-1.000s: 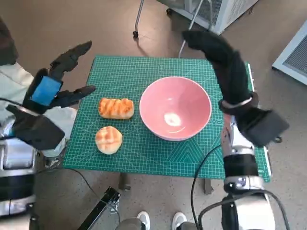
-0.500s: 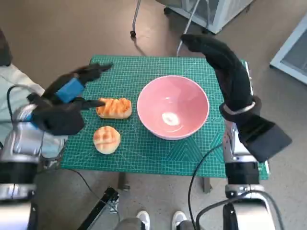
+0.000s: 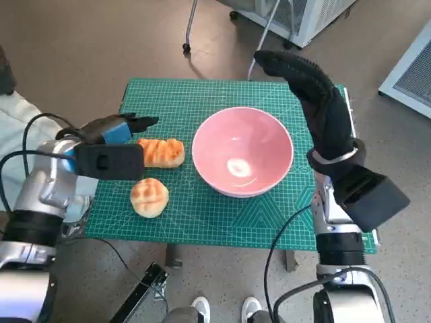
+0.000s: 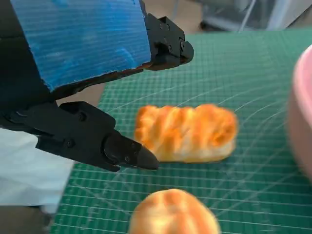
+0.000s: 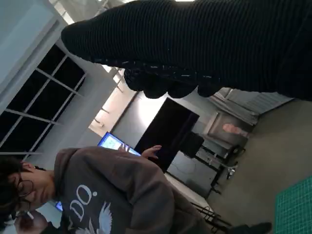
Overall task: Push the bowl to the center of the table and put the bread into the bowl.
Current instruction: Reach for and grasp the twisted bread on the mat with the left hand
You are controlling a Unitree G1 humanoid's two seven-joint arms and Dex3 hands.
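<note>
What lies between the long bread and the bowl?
Only bare green mat; the head view shows long bread and bowl close together but apart.

The left hand (image 3: pixel 116 129) hovers low with fingers apart and empty, while the gloved right hand (image 3: pixel 311 87) is raised, fingers seemingly extended and holding nothing.

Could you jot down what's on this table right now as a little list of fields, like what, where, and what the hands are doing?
table: green mat
bowl: pink, empty, about mid-table, slightly toward the robot's right
long bread: left of the bowl, on the mat
round bread: nearer the robot than the long bread, apart from it
left hand: open, fingers just above and left of the long bread's end, not gripping
right hand: open, raised beyond the bowl's right side, holding nothing
person: seen in right wrist view
</note>
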